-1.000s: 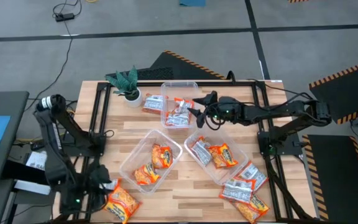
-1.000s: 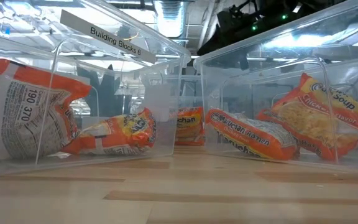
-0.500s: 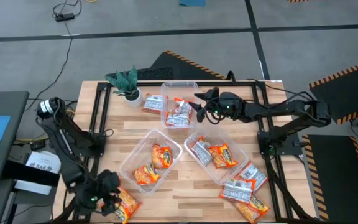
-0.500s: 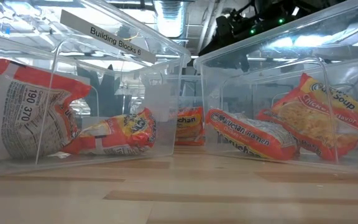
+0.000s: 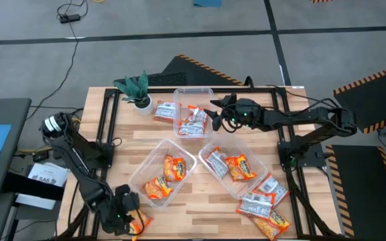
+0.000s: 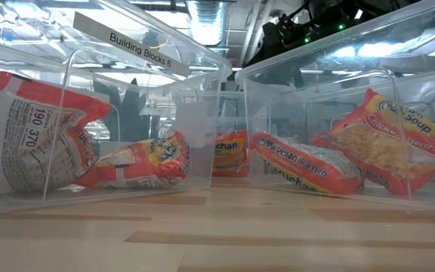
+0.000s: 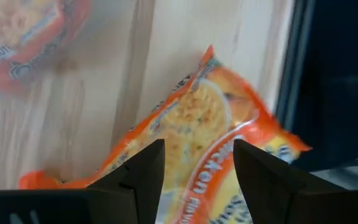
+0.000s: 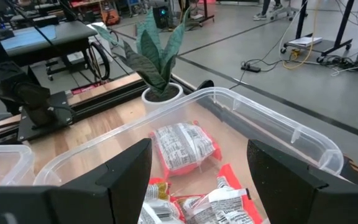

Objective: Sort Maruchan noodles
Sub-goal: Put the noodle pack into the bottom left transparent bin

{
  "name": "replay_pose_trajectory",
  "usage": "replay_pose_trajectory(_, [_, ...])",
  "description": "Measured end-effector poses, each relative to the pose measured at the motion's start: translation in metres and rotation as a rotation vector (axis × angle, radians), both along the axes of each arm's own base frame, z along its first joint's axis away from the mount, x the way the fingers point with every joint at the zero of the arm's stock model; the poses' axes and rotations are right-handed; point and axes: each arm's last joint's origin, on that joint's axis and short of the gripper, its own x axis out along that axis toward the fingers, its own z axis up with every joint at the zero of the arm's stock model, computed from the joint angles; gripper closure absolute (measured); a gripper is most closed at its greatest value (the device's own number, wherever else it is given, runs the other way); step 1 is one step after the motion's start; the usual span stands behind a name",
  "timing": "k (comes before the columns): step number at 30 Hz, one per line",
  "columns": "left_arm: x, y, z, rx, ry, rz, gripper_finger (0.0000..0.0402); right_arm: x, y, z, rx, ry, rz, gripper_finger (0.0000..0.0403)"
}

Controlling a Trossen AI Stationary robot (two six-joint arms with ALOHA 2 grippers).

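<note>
My left gripper (image 5: pixel 124 213) (image 7: pixel 197 180) is open at the table's near left corner, low over an orange noodle packet (image 7: pixel 210 130) (image 5: pixel 139 225). That packet lies flat on the wood and reaches the table's edge; whether the fingers touch it I cannot tell. My right gripper (image 5: pixel 220 114) (image 8: pixel 197 186) is open, hovering just right of the far clear tub (image 5: pixel 210 94) (image 8: pixel 278 127). Silvery packets (image 5: pixel 193 120) (image 8: pixel 182 146) lie in that tub. Another silvery packet (image 5: pixel 165 112) lies on the table left of it.
Two more clear tubs stand mid-table: the left one (image 5: pixel 141 169) holds orange packets (image 5: pixel 166 175), the right one (image 5: pixel 263 164) a silvery and an orange packet (image 5: pixel 230 165). Loose packets (image 5: pixel 263 207) lie at the near right corner. A potted plant (image 5: pixel 137 90) stands at the far left.
My left gripper has moved right along the near edge and down over the orange packet, which it now mostly covers in the high view. My right gripper has drawn back from above the far tub's packets toward the tub's right and far side.
</note>
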Motion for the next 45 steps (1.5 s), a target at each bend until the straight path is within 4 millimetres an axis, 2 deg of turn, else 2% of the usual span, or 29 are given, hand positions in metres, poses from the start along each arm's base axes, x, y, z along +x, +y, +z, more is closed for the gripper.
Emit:
replay_pose_trajectory(9, [0.007,-0.019,-0.031,0.093,0.101,-0.149,0.0225,0.000,0.000,0.000,-0.001,0.000,0.000,0.0117])
replay_pose_trajectory(15, [0.006,-0.018,-0.036,0.129,0.140,-0.155,0.0235,0.000,0.000,0.000,-0.001,-0.001,0.000,0.0117])
replay_pose_trajectory(18, [0.005,-0.016,-0.037,0.156,0.140,-0.166,0.0271,0.000,0.000,0.000,-0.001,-0.002,0.000,0.0117])
replay_pose_trajectory(23, [0.008,-0.011,-0.038,0.200,0.134,-0.186,0.0380,0.000,0.000,0.000,-0.001,-0.001,0.000,0.0117])
replay_pose_trajectory(27, [0.012,-0.009,-0.037,0.186,0.133,-0.187,0.0398,0.000,0.000,0.000,-0.001,0.000,0.001,0.0117])
replay_pose_trajectory(31, [0.014,-0.010,-0.021,0.177,0.086,-0.214,0.0401,0.000,0.000,0.000,-0.001,0.000,0.000,0.0117])
replay_pose_trajectory(37, [0.015,-0.009,0.031,0.069,-0.072,-0.219,0.0401,0.000,0.000,0.000,-0.001,-0.002,0.001,0.0117])
replay_pose_trajectory(45, [0.006,0.004,0.080,-0.074,-0.184,-0.194,0.0401,0.000,0.000,0.000,0.000,0.004,0.000,0.0117])
